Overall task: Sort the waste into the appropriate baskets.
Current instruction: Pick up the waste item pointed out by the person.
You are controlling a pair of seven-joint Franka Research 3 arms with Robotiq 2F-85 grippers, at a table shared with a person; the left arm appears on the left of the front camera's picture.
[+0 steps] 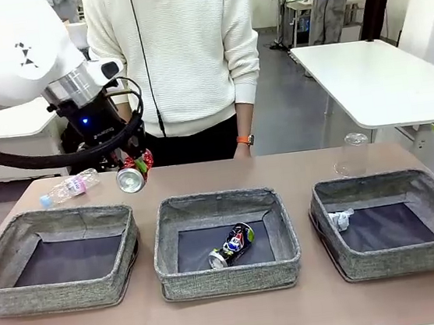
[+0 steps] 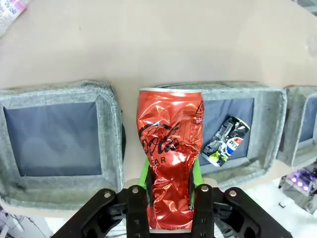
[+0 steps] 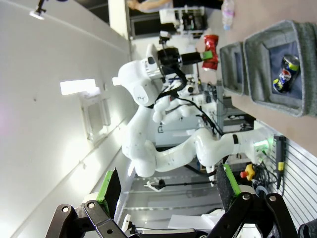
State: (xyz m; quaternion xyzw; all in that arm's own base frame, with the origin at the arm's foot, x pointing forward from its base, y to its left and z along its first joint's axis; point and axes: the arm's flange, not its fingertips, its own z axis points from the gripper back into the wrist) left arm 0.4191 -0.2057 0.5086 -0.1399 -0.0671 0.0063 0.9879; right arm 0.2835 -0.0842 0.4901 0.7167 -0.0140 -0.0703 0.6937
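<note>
Tan table [image 1: 296,167] below — left end effector [image 2: 171,182] grips crushed red can [image 2: 171,134].

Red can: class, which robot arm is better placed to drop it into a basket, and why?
Left. The left gripper holds the red can above the table, close to the middle basket with a dark can in it. The right gripper is open and empty.

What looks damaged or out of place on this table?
The red can in the left claw is badly crumpled and dented. A dark can, also crushed, lies tilted in the middle basket. A plastic bottle lies on its side on the table behind the left basket. Nothing looks spilled.
</note>
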